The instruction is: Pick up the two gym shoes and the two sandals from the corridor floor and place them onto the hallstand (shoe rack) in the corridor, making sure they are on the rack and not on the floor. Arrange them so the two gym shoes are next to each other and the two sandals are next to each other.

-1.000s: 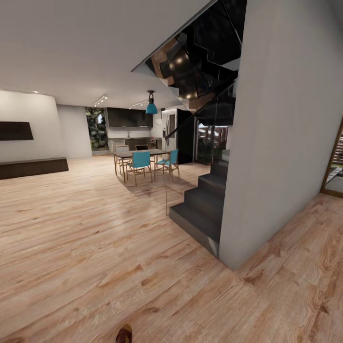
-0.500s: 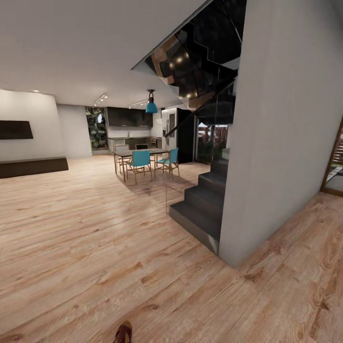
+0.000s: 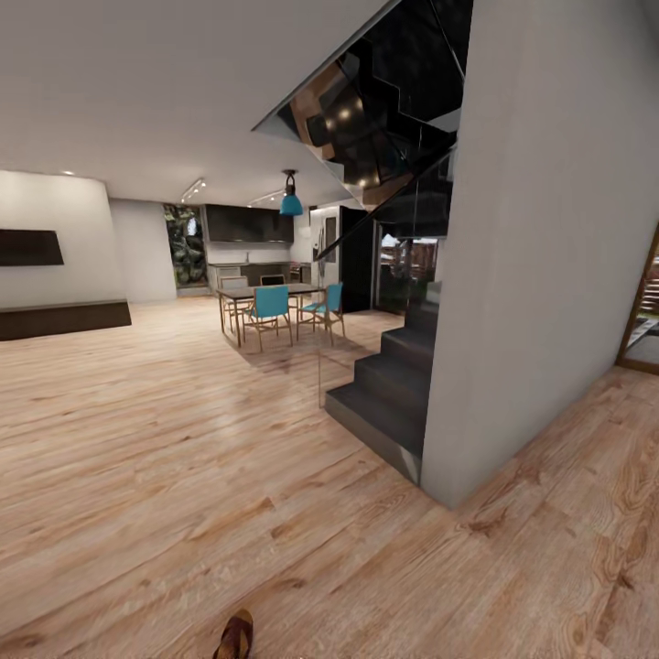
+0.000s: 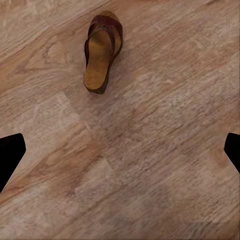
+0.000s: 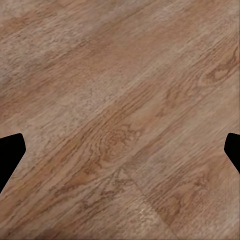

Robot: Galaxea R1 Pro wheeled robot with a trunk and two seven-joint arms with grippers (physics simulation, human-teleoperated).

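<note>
One sandal (image 4: 102, 51) lies flat on the floor (image 4: 150, 150), sole down, at the head view's bottom edge, just ahead of the robot. Both grippers, left (image 4: 120, 150) and right (image 5: 120, 150), hang spread wide and empty. The search step looks under way; next, descend along the sandal's long axis, toe pointing away.

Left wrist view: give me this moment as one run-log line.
brown leather-look sandal: lying flat on wood-plank floor | left gripper: open, above floor, holding nothing | right gripper: open, holding nothing
</note>
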